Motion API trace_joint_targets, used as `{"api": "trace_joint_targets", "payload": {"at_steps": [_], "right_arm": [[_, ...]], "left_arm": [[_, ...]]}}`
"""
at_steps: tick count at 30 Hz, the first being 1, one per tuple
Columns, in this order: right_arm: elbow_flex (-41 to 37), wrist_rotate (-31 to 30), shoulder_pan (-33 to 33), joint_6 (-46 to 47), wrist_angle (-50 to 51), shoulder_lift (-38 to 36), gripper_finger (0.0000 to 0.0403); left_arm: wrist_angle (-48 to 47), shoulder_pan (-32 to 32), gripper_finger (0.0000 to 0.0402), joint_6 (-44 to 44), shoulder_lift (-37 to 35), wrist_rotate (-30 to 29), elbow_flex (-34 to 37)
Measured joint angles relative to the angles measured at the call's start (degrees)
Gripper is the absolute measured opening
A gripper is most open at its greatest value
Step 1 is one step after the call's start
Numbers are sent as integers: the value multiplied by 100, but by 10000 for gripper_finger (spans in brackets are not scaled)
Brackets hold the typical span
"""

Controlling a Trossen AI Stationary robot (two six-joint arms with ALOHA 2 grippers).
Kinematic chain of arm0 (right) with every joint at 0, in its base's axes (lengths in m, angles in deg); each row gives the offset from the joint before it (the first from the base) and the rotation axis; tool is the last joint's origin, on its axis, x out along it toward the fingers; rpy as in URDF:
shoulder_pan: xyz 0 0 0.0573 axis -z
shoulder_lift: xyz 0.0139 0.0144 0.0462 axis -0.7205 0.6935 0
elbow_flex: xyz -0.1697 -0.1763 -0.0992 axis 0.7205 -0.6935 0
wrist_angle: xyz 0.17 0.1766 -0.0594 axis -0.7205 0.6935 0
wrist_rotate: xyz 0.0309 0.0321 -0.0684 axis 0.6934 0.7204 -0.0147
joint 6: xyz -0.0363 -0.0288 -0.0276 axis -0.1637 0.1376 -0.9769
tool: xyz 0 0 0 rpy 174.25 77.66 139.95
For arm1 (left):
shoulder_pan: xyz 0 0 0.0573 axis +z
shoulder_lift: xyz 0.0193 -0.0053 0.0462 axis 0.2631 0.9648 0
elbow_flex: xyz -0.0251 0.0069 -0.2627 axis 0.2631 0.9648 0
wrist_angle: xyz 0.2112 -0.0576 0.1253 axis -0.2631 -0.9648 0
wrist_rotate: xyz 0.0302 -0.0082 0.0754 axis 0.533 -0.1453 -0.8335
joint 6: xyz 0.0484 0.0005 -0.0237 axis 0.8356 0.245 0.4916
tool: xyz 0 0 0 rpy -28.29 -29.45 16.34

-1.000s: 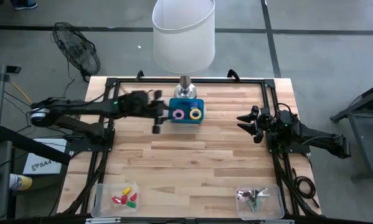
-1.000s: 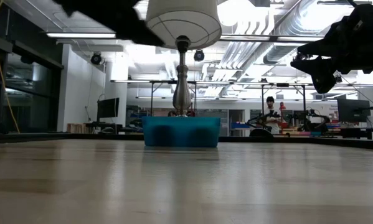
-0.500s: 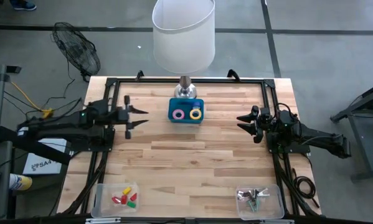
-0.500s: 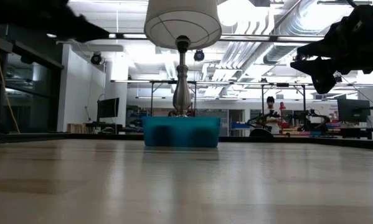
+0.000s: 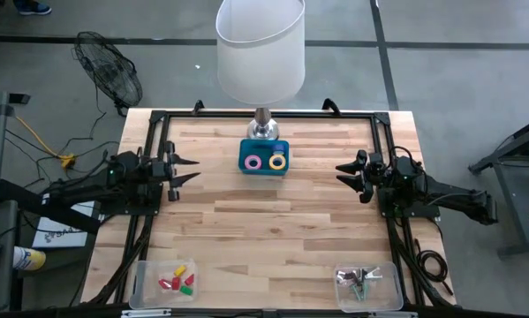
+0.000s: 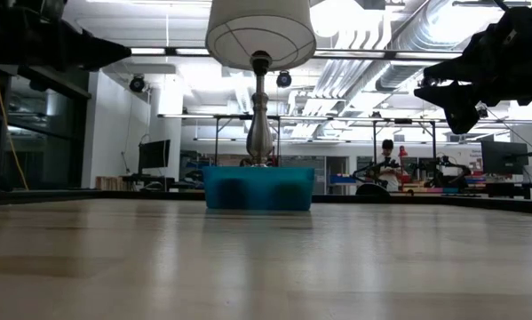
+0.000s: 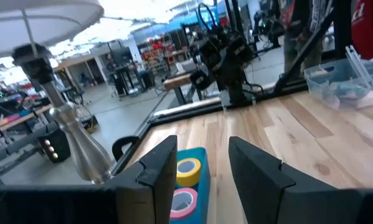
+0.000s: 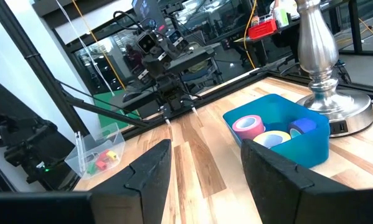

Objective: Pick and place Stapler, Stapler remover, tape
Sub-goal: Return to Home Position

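Note:
A blue tray point(image 5: 264, 158) at the table's far middle, in front of the lamp base, holds tape rolls: a pink one point(image 5: 253, 162), a yellow one point(image 5: 276, 162) and a blue one point(image 8: 301, 126). My left gripper point(image 5: 182, 170) hovers open above the table's left side, fingers pointing toward the tray. My right gripper point(image 5: 348, 173) hovers open above the right side. In the left wrist view the yellow roll point(image 7: 187, 172) and pink roll point(image 7: 181, 201) show between my fingers. Stapler and stapler remover cannot be made out.
A lamp point(image 5: 260, 53) with a white shade stands behind the tray. A clear bin point(image 5: 167, 282) with small red, yellow and green blocks sits at the near left corner; another clear bin point(image 5: 366, 284) with metal pieces sits near right. Bare wood lies between.
My left gripper has drawn back from beside the blue tray toward the table's left edge. The tray and tape rolls have stayed in place. The right arm has kept still.

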Motion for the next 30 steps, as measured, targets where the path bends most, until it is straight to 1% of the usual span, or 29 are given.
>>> {"api": "trace_joint_targets", "payload": {"at_steps": [9, 15, 19, 30], "right_arm": [[0, 2, 0, 0, 0, 0, 186], [0, 2, -1, 0, 0, 0, 186], [0, 2, 1, 0, 0, 0, 186], [0, 2, 0, 0, 0, 0, 186]], "left_arm": [[85, 0, 143, 0, -73, 4, 100], [96, 0, 143, -2, -71, 0, 494], [93, 0, 143, -2, -71, -1, 633], [68, -2, 143, -1, -71, -2, 676]]}}
